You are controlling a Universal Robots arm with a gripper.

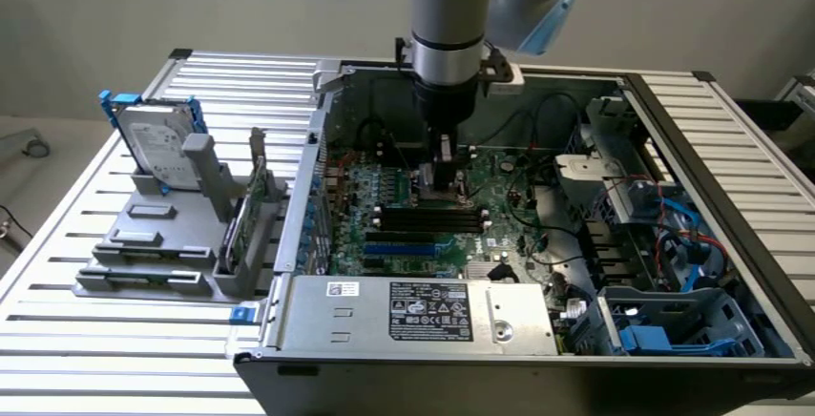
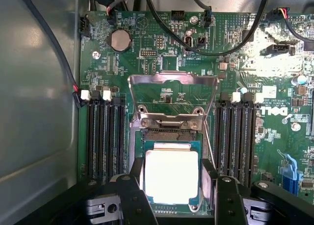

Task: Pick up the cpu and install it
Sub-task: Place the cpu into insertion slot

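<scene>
The cpu (image 2: 170, 176), a small square chip with a bright silver top and a green rim, sits between my gripper's (image 2: 172, 172) two black fingers (image 2: 136, 178), which press against its opposite edges. It lies within the outline of the dark socket (image 2: 169, 134) on the green motherboard (image 2: 245, 48). I cannot tell whether it rests in the socket or hangs just above it. The socket's metal load plate (image 2: 171, 95) is swung up and open behind it. In the exterior view my gripper (image 1: 440, 182) reaches straight down into the open computer case (image 1: 662, 120), low over the board.
Memory slots (image 2: 103, 137) flank the socket on both sides, and black cables (image 2: 216, 43) cross the board behind it. A power supply (image 1: 421, 311) fills the case front. On the exterior view's left, a hard drive (image 1: 159, 144) stands in a grey fixture (image 1: 147, 254).
</scene>
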